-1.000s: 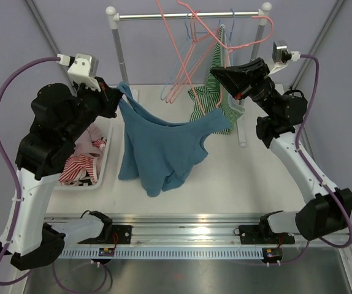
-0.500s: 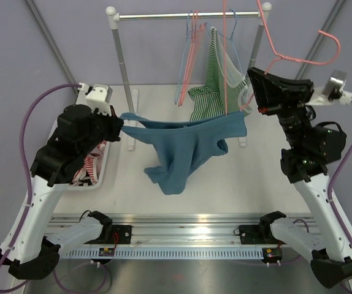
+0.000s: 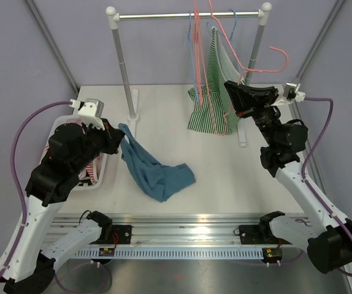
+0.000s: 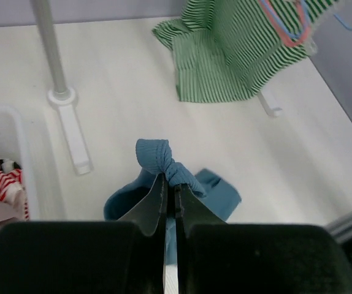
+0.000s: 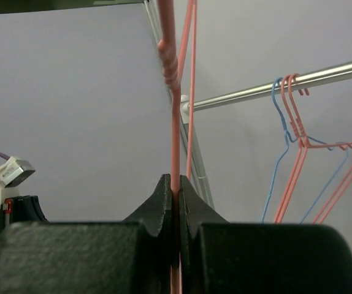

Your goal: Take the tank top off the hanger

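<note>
A: Tank top (image 3: 157, 171) off the hanger (image 5: 174, 141) already?

B: Looks that way. Hanging mostly in the air, just beside the basket (image 3: 107, 168), with one bunched-up strap (image 4: 160, 156) lifted.

A: Lifted by what?

B: By the left gripper (image 4: 170, 184), squeezed tight on that strap.

A: And the right gripper (image 5: 175, 184)?

B: Squeezed tight too, pinching the pink hanger wire. Up high, well apart from the blue cloth.

A: So what to do next, probably?

B: Put the top down nicely. Lift the strap a bit first, so no dragging across the table. Then move slowly, and let go only over a good spot.

A: Into the basket?

B: Maybe. Hard to say from the task alone. If so, go over the rim, not into it, and drop from low down.

A: Anything to watch out for?

B: Keep the hanger up and away from the green top (image 3: 210, 104). Could catch on it. No swinging near the rail (image 3: 182, 15) either. And no pulling hard on that strap.
</note>
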Robot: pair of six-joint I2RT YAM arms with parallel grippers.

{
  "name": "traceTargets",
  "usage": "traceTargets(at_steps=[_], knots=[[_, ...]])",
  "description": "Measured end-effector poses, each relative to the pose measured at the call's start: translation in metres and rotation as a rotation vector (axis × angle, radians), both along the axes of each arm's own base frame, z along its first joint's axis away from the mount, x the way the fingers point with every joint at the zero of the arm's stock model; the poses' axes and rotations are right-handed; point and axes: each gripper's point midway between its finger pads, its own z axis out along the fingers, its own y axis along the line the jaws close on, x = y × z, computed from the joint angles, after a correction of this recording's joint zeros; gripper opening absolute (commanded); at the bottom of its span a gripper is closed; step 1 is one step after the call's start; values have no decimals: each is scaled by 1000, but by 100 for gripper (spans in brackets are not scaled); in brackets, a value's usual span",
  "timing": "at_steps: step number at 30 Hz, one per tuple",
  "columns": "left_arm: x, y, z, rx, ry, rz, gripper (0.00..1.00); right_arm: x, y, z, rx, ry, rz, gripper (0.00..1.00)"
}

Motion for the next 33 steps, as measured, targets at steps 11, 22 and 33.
traceTargets(at_steps=[11,22,33], knots=[[23,13,-31,63,88,133,0,-44,-43,57,-265,246,-232,0],[38,-5,-70,114,219,82,15,8,-48,-28,-552,659,-324,0],[26,-16,-122,206,371,27,99,127,-17,-41,-713,718,-369,0]])
